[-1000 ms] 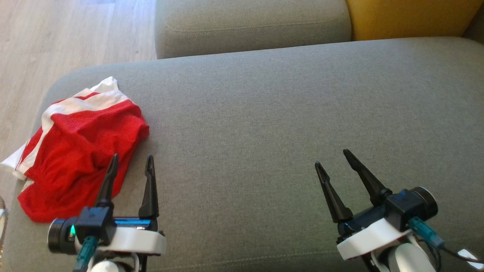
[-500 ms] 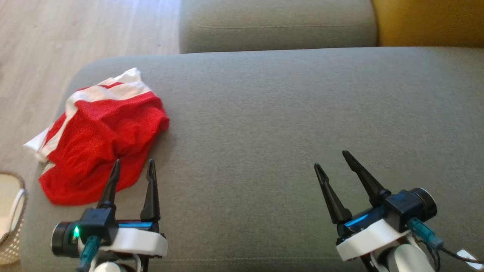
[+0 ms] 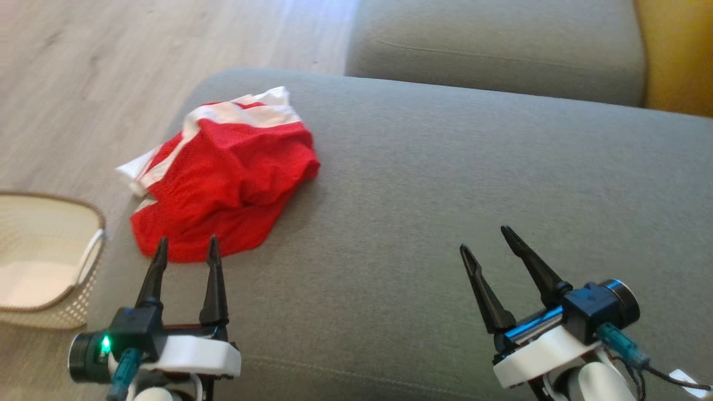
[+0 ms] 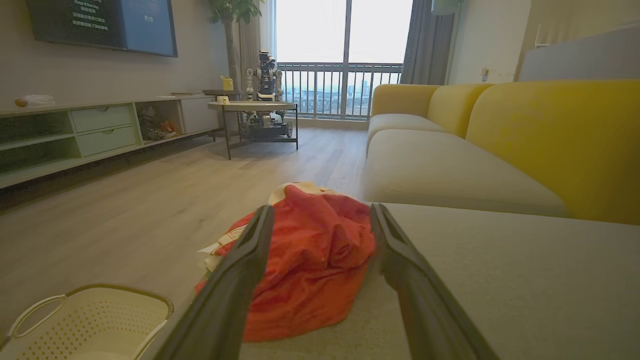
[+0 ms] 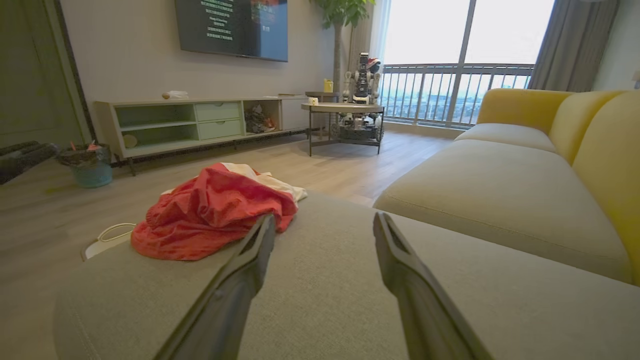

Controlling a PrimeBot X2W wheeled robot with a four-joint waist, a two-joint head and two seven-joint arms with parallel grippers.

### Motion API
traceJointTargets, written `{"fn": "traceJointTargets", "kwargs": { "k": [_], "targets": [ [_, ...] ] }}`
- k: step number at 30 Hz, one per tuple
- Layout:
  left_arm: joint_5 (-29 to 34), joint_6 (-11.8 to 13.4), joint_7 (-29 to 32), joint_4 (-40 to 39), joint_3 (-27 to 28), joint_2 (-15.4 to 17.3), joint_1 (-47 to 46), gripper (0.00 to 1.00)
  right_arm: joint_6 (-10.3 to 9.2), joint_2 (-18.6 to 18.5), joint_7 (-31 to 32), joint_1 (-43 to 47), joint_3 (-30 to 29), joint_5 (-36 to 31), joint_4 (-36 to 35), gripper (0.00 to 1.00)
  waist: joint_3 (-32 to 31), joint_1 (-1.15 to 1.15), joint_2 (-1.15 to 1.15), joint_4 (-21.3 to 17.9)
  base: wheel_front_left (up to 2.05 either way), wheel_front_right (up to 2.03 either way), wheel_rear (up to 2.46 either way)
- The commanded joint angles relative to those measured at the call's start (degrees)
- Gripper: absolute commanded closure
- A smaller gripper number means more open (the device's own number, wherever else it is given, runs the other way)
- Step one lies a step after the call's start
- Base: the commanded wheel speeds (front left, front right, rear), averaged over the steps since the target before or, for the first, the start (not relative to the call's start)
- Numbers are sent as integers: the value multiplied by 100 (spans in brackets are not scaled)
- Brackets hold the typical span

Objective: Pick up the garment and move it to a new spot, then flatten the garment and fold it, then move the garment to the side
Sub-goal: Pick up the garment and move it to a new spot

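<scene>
1. The head camera is swinging toward the robot's left, so the whole scene is sliding rightward compared with half a second ago. That is the view turning, not the things moving.
2. At the far left a cream perforated basket [image 3: 50, 318] is showing far more of itself than the sliver seen before. It is standing on the wood floor [image 3: 111, 67], just beside the end of the grey sofa seat [image 3: 445, 184].
3. The garment [image 3: 228, 178] is lying in a crumpled heap on the left end of that seat, the same place as before. Its red mesh is bunching into soft folds, white bands are running along its far edge, and a white corner is reaching past the cushion's edge.
4. The left gripper [image 3: 187, 239] is hovering at the garment's near hem, its two dark fingers standing moderately apart and holding nothing. In its wrist view the red heap is sitting beyond and between the fingers.
5. The right gripper [image 3: 484, 238] is hovering over bare grey cushion, well apart from the garment. Its fingers are spreading to a moderate gap and gripping nothing, much as before.
</scene>
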Motion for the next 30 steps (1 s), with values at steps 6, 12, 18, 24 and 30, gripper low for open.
{"fn": "traceJointTargets", "kwargs": {
  "k": [6, 12, 18, 24, 30],
  "targets": [
    [-34, 113, -52, -269, 254, -32, -66, 0, -1, -56, -54, -106, 146, 15, -143, 0, 42, 0, 0, 517, 0, 0, 0],
    [-71, 160, -52, -329, 284, -39, -146, 0, -1, -56, -54, -141, 58, -62, -130, 0, 219, 0, 0, 786, 0, 0, 0],
    [-165, 103, -52, -393, 481, -28, -430, 0, -1, -56, -54, -288, 78, -141, -103, 0, 496, 0, 0, 749, 0, 0, 0],
    [-109, -214, -30, 57, 636, 369, -1421, 0, -1, -56, -54, -418, 98, -285, -55, 0, 769, 0, 0, 522, 0, 0, 0],
    [-275, -617, 1102, 922, 701, 885, -3319, 0, -1, -56, -54, -603, 31, -463, -70, 0, 1207, 0, 0, 177, 0, 0, 0]
  ]
}}
